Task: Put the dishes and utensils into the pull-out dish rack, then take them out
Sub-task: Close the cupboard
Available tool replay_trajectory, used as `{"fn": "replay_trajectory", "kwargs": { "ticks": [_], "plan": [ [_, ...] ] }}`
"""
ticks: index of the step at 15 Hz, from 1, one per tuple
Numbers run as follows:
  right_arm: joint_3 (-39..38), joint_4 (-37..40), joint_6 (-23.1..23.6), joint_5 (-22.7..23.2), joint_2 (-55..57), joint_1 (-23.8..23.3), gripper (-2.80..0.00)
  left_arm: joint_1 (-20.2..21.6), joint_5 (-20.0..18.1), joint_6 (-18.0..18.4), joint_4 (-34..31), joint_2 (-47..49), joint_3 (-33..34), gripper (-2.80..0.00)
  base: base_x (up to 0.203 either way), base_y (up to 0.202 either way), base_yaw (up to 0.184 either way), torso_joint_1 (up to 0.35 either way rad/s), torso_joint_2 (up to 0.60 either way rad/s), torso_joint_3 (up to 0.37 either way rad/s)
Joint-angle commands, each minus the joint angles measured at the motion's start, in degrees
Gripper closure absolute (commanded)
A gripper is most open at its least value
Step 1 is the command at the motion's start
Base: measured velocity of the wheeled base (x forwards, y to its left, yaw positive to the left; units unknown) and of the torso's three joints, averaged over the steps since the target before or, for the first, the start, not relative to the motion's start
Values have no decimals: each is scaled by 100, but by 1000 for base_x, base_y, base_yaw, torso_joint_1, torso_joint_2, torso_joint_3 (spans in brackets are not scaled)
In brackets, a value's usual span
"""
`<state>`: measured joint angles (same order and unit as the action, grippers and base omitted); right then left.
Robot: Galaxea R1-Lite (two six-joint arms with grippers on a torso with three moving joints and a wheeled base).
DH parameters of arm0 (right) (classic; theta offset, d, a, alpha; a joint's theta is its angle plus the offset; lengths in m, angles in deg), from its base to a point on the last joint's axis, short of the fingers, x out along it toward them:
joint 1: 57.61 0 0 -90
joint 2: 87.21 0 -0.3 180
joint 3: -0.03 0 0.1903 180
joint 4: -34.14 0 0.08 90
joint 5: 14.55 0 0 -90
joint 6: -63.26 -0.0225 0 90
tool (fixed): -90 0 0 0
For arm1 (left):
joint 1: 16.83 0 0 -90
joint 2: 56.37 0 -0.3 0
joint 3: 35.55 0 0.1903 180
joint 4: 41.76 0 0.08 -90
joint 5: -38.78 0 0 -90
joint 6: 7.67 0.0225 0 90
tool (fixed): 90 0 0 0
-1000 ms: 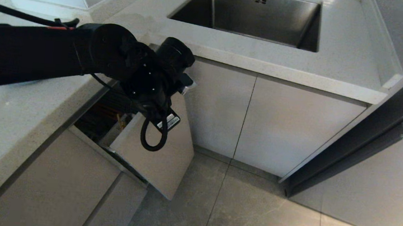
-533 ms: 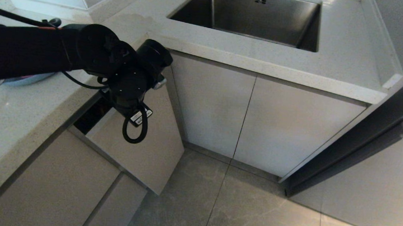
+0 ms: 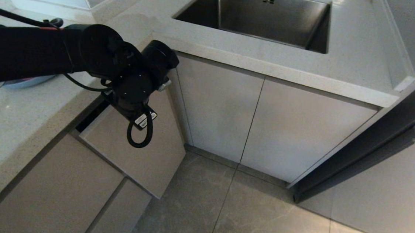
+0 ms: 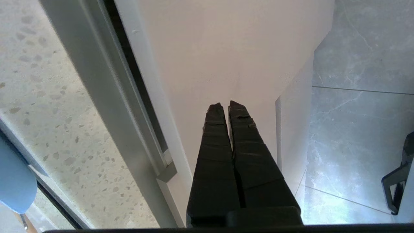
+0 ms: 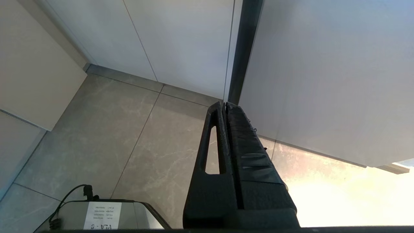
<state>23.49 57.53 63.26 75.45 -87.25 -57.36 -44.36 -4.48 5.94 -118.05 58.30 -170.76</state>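
Note:
The pull-out dish rack shows only its beige panel front (image 3: 134, 151), pushed almost flush under the counter; a thin dark gap (image 3: 88, 119) remains and the basket inside is hidden. My left gripper (image 4: 225, 105) is shut and empty, its tips against that panel (image 4: 226, 48). In the head view my left wrist (image 3: 135, 88) covers the fingers. An edge of the blue plate (image 3: 25, 81) lies on the counter behind my left arm, also the blue plate (image 4: 14, 181) in the left wrist view. Part of a utensil shows beside the plate in the left wrist view. My right gripper (image 5: 224, 104) hangs shut and empty above the floor.
The speckled countertop (image 3: 15, 116) runs along the left, with the steel sink (image 3: 267, 17) at the back. Closed cabinet doors (image 3: 266, 125) stand under the sink. A dark door frame (image 3: 376, 137) juts in at the right. Grey tiled floor (image 3: 240, 215) lies below.
The rack slid in from half open, with its inside showing, to almost shut. My left arm moved with the panel toward the counter.

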Motion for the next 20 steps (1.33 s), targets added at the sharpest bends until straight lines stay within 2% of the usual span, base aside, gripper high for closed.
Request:
{"fn": "replay_trajectory", "kwargs": {
  "ticks": [1, 5, 7, 9, 14, 17, 20],
  "plan": [
    [-1, -2, 0, 0, 5, 2, 0, 2, 28, 1, -34, 21, 5, 0, 0, 0, 0, 0, 0, 0],
    [-1, -2, 0, 0, 5, 2, 0, 89, 30, -30, -215, 118, 55, 0, 0, 0, 0, 0, 0, 0],
    [-1, -1, 0, 0, 5, 2, 0, 146, 13, -268, -384, 264, 66, 0, 0, 0, 0, 0, 0, 0],
    [-1, -2, 0, 0, 5, 2, 0, 172, 3, -347, -486, 484, 67, 0, 0, 0, 0, 0, 0, 0],
    [-1, -1, 0, 0, 5, 2, 0, 309, 22, -317, -285, 867, 41, 0, 0, 0, 0, 0, 0, 0],
    [-1, 6, 0, 0, 5, 2, 0, 381, 148, -314, -221, 1031, 40, 0, 0, 0, 0, 0, 0, 0],
    [-1, 6, 0, 0, 5, 2, 0, 431, 536, -341, 60, 1146, 32, 0, 0, 0, 0, 0, 0, 0]
  ]
}}
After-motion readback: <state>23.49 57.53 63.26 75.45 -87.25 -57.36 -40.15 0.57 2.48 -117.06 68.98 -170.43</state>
